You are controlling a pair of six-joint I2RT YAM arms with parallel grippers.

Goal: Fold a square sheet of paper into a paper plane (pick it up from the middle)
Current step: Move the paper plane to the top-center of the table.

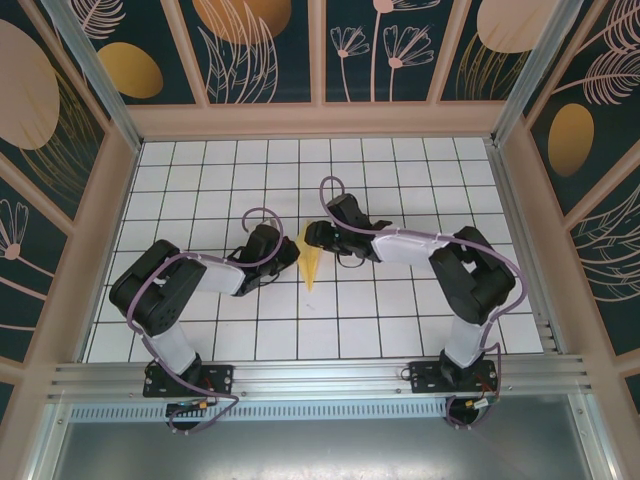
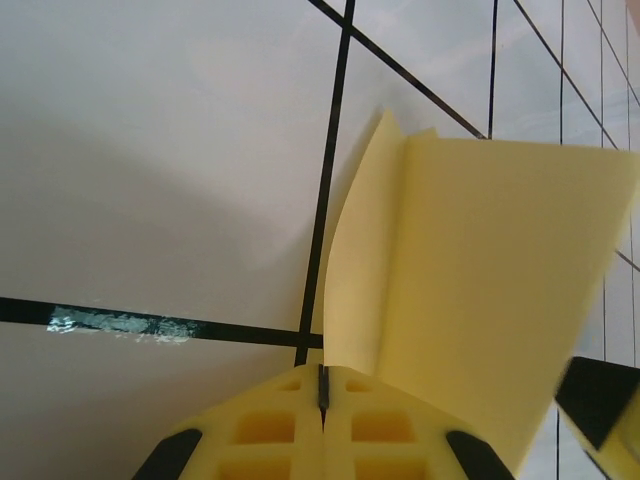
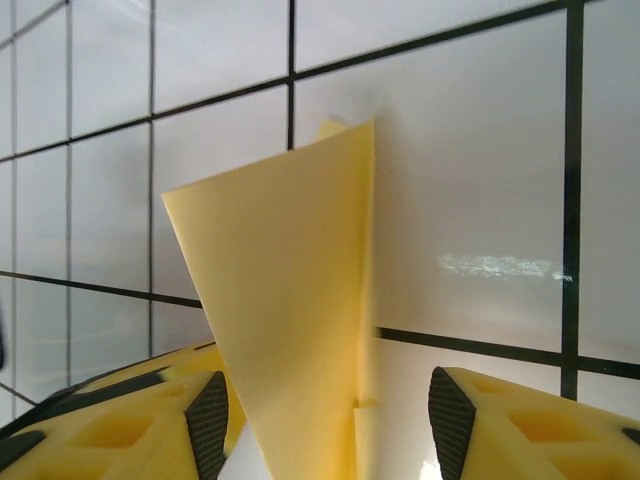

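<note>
The yellow paper plane, a slim pointed dart folded from the square sheet, stands on edge at the middle of the tiled table with its tip toward the arms. My left gripper is at its left side and shut on it. In the left wrist view the paper rises straight out of the closed tips of that gripper. My right gripper is at the dart's far end. Its jaws stand open on either side of the upright paper, and the right pad is well clear of it.
The white tiled table has a wooden frame and patterned walls around it. A metal rail runs along the near edge by the arm bases. A short streak of reflected light lies on the table near the left gripper.
</note>
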